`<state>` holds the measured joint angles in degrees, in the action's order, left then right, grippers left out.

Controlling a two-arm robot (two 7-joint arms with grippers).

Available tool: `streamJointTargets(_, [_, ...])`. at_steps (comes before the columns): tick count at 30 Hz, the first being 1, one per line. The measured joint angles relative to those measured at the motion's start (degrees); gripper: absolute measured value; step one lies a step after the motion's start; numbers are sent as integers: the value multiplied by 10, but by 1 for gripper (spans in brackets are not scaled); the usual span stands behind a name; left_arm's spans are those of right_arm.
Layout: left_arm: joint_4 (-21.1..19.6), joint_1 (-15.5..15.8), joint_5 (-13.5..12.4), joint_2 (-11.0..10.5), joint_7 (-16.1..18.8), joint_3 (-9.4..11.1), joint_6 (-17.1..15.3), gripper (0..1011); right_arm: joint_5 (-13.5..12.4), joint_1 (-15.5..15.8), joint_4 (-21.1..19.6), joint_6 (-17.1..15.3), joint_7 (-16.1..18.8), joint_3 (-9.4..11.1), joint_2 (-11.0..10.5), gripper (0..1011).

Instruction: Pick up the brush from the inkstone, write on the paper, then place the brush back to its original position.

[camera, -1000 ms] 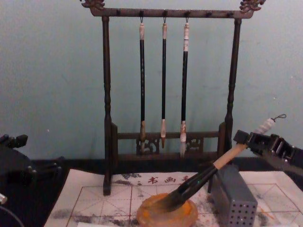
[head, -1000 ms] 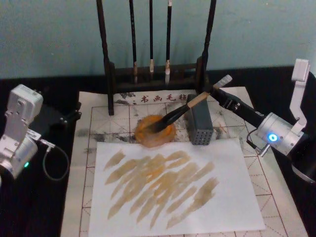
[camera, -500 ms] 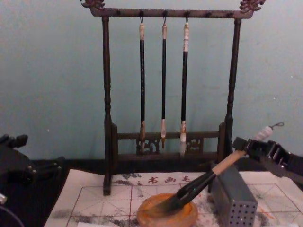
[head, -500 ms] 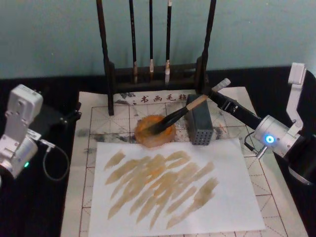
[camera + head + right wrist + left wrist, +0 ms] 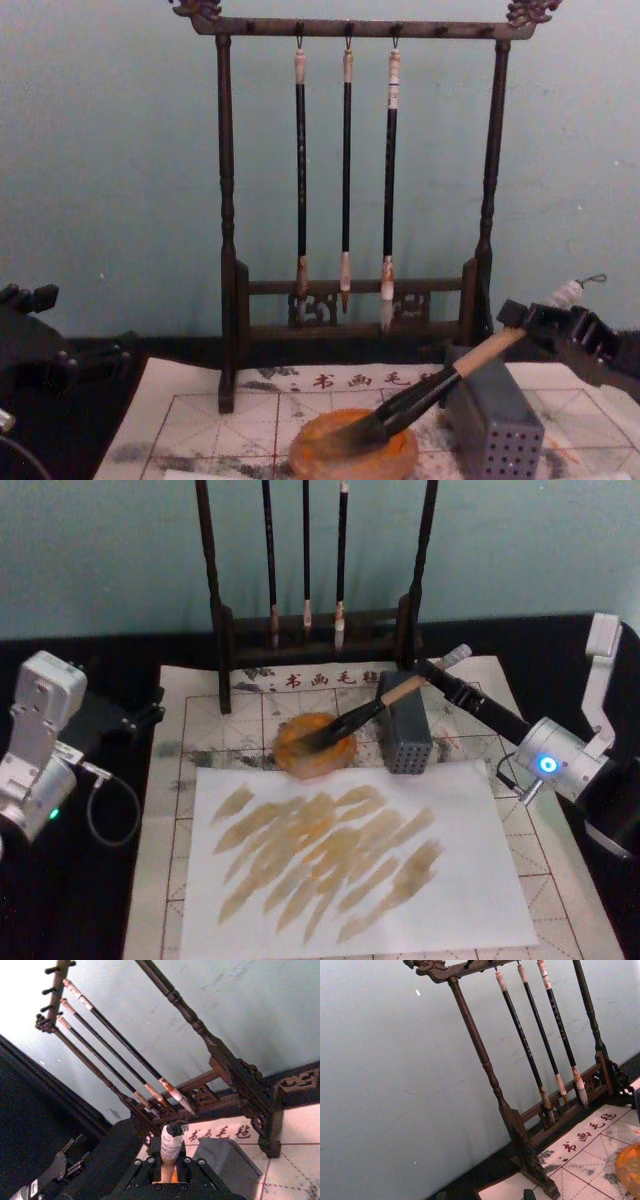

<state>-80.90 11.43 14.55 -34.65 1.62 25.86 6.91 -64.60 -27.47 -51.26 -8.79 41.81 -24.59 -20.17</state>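
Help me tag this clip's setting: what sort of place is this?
Likely a tabletop calligraphy station: a wooden rack hung with three thin brushes, red-gridded paper, and an inkstone where the right gripper holds the brush.

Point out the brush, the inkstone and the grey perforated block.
brush (image 5: pixel 356 718): head view, on the black ferrule.
inkstone (image 5: pixel 312 769): head view, on the near rim.
grey perforated block (image 5: pixel 407 752): head view, on the perforated front face.

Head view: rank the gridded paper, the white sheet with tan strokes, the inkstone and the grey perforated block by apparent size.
1. Gridded paper, largest.
2. White sheet, lying on it.
3 and 4. Inkstone and grey perforated block look about alike, so I would not rank them.
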Motion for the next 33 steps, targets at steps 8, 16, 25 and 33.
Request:
streamJointTargets(8, [0,0,0,0,0,0,0,1001,-5,5,0,-7,-8,5,0,177])
streamJointTargets(16, [0,0,0,0,0,0,0,1001,-4,5,0,-7,-8,4,0,177])
streamJointTargets(25, [0,0,0,0,0,0,0,1001,-4,4,0,-6,-8,4,-1,177])
streamJointTargets(33, [0,0,0,0,0,0,0,1001,-3,4,-1,-6,-7,3,-1,177])
